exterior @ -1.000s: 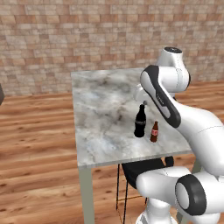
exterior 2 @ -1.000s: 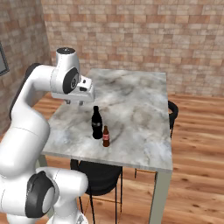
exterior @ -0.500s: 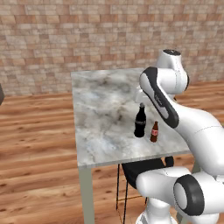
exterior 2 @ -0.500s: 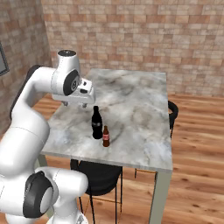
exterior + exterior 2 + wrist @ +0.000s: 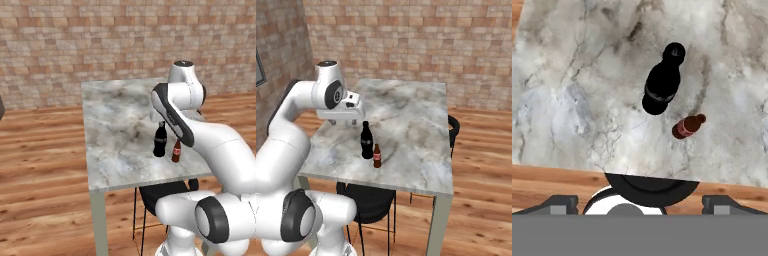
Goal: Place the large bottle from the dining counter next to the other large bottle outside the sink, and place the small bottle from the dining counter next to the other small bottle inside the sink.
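Both bottles stand upright on the marbled bench [image 5: 421, 125], near its edge on the robot's side: the tall black bottle [image 5: 366, 140] and, just beside it but apart, the short brown bottle [image 5: 376, 156]. The pincer [image 5: 342, 120] hangs above the bench, over its left part, and holds nothing; its tips sit far apart at the bottom corners of the hand view, so it appears spread wide. Neither bottle has been lifted, so I judge this the reach for the first pick. Next the hand should come down over one bottle, likely the black bottle, and close round its body without knocking the brown bottle over.
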### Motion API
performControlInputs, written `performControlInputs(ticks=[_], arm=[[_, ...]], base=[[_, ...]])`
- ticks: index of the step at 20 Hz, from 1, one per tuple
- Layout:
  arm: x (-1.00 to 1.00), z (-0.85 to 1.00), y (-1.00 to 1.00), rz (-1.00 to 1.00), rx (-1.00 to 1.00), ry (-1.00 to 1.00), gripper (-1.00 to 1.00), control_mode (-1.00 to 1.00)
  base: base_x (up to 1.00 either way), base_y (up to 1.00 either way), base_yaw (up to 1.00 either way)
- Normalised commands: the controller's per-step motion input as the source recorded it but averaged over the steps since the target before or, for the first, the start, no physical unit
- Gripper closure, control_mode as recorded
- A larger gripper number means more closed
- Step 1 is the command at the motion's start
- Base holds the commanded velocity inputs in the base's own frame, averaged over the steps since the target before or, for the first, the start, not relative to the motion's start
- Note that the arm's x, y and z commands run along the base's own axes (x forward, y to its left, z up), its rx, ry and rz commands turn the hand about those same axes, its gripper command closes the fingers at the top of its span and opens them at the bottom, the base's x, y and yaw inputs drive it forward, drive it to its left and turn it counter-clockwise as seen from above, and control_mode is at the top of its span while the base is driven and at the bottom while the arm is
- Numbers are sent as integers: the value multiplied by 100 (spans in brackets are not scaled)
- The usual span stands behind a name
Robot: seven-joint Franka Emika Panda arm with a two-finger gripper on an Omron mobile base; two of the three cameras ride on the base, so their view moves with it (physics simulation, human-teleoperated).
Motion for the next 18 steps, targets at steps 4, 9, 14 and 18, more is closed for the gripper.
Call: performControlInputs(ticks=[4,9,14,18], arm=[[0,10,0,-2,-12,17,-100,-100],[15,0,-2,0,2,1,-100,-100],[14,0,-10,0,5,0,-100,-100],[12,0,-16,0,7,0,-100,-100]], base=[[0,0,0],[0,0,0],[0,0,0],[0,0,0]])
